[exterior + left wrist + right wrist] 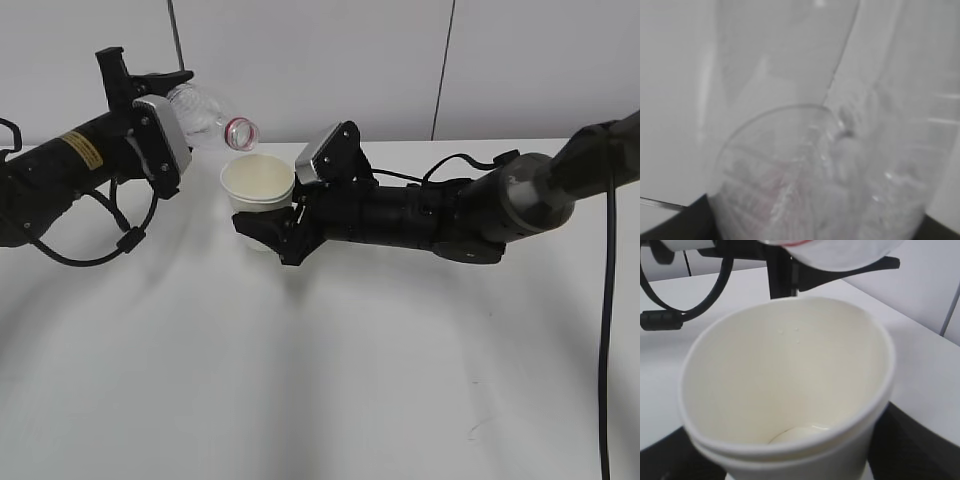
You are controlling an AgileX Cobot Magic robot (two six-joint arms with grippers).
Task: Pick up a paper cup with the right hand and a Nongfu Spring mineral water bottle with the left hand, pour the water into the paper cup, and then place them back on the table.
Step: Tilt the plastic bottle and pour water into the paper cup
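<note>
The paper cup point(257, 186) stands upright in my right gripper point(272, 226), whose black fingers are shut on its lower wall, low over the table point(300, 380). My left gripper point(150, 88) is shut on the Nongfu Spring mineral water bottle point(198, 110), tilted down to the right. Its red-ringed open mouth point(241, 132) hangs just above the cup's far-left rim. In the right wrist view the cup point(785, 385) fills the frame, with a little water point(807, 432) at its bottom and the bottle mouth point(835, 252) overhead. The left wrist view shows mostly blurred clear bottle plastic point(820, 175).
A light grey panelled wall point(330, 60) stands behind the table's far edge. A black cable point(608, 300) hangs down at the right. The left arm's cable loop point(110, 245) droops close to the tabletop.
</note>
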